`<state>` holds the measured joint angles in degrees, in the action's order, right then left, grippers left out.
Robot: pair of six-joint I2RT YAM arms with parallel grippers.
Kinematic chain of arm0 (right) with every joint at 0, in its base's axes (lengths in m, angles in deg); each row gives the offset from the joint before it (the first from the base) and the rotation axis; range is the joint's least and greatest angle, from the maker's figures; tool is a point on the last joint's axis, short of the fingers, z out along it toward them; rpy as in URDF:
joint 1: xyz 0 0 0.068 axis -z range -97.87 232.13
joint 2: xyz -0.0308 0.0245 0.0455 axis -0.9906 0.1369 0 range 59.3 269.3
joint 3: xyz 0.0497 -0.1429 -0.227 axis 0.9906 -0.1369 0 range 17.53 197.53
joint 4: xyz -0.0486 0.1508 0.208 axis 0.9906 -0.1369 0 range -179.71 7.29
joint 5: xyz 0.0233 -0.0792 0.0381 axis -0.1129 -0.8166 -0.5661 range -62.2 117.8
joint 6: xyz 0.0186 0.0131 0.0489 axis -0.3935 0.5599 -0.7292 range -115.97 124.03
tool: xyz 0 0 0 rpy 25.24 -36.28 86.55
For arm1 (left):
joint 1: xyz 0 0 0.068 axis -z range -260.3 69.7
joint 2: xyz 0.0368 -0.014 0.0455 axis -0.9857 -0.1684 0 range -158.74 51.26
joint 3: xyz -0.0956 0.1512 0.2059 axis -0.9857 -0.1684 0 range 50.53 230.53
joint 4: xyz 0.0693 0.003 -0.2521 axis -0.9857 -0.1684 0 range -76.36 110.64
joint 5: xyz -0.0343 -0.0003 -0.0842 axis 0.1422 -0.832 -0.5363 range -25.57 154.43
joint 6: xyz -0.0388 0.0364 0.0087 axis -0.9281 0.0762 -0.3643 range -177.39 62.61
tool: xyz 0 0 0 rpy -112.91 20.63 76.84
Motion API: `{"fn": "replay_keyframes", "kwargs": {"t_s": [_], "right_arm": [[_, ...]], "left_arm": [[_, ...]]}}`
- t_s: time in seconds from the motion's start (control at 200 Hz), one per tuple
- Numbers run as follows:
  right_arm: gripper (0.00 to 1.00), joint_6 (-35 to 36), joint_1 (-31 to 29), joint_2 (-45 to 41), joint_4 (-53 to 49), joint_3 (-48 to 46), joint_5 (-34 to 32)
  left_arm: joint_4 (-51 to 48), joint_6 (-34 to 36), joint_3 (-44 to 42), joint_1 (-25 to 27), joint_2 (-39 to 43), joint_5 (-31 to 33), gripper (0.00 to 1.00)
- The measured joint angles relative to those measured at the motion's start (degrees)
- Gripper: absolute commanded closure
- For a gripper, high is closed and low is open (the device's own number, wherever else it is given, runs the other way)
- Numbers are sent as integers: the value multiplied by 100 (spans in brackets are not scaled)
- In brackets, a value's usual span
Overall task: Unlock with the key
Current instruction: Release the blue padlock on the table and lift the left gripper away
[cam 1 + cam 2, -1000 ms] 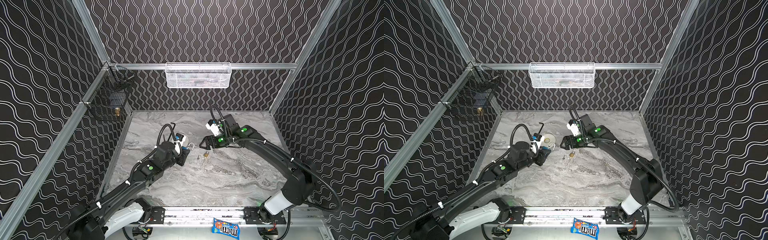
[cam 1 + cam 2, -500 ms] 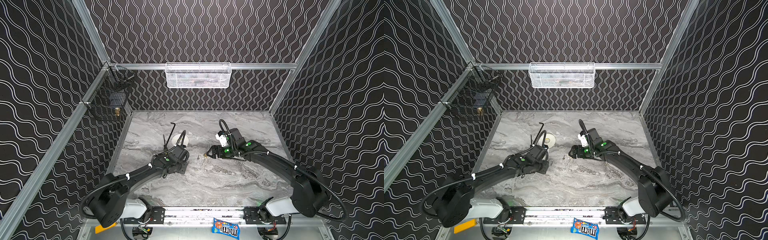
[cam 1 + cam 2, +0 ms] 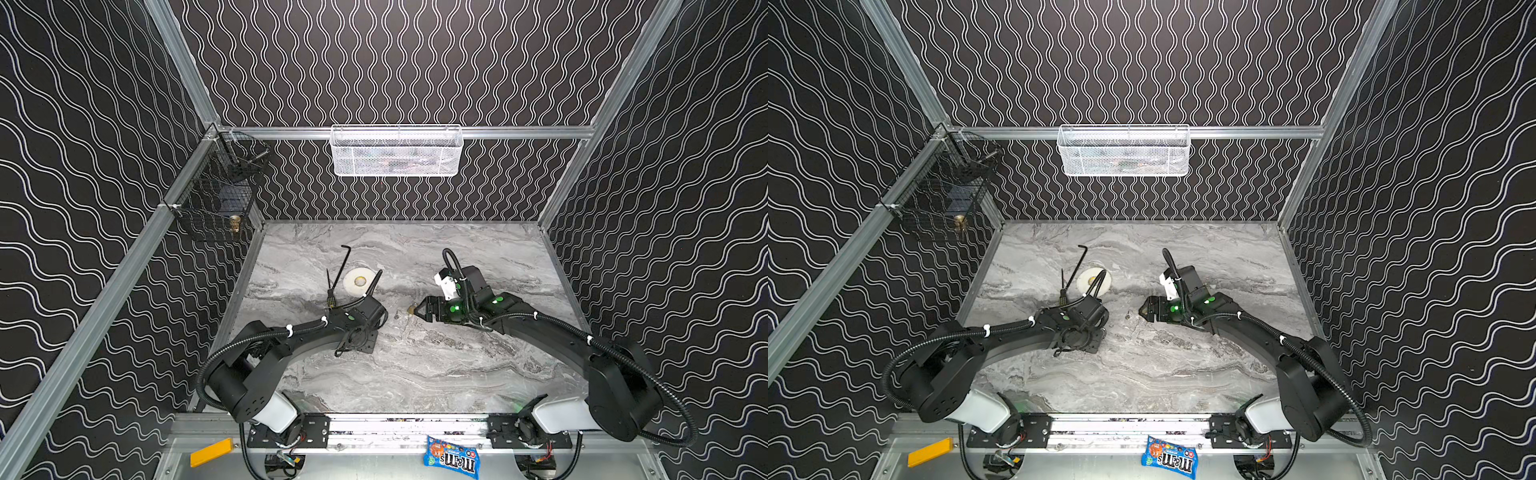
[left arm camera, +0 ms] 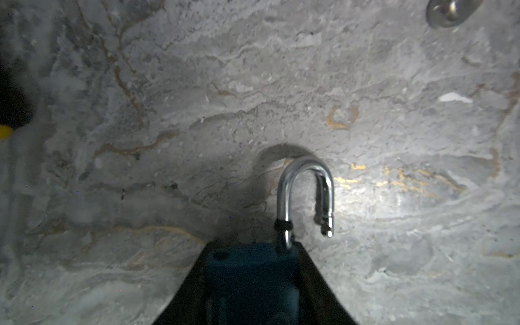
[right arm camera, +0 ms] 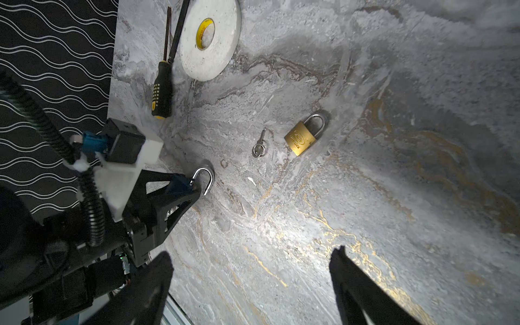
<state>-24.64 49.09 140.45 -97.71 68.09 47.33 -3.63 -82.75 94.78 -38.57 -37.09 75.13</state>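
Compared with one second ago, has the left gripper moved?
Yes. The left gripper overlapped the tape roll in a top view then; now it sits nearer the front, clear of the roll.

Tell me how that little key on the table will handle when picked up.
The key lies flat on the table, so it probably slides before lifting. Thin metal: likely stiff and light. Its small ring may flop.

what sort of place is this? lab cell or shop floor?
Probably an enclosed robot test cell: wavy-patterned walls on aluminium framing, marble-look tabletop, white mesh basket hung on the back rail.
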Motion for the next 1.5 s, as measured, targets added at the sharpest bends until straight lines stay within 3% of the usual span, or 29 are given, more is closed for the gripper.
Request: {"fn": "replay_keyframes", "kwargs": {"t_s": [0.055,0.325,0.701,0.786,0.926,1.001,1.256,1.501], "right_arm": [[11,-20,0,0,28,-17,0],[11,-24,0,94,129,-20,7],[11,-66,4,111,208,-35,37],[11,-66,4,105,210,-35,44],[11,-66,2,98,223,-33,22],[11,-63,4,138,168,24,0],[12,59,-48,258,-50,247,-205],[14,251,-476,608,-450,573,-691]], "left_arm": [[22,0,0,0,-11,15,69],[105,9,4,2,-57,48,56],[297,28,-26,7,-70,-13,47],[212,31,9,7,-46,-140,37],[4,28,142,4,190,-245,35],[-57,28,249,0,350,-249,28],[-295,-103,522,-63,863,-199,26],[-243,-459,647,-271,1458,-374,20]]}}
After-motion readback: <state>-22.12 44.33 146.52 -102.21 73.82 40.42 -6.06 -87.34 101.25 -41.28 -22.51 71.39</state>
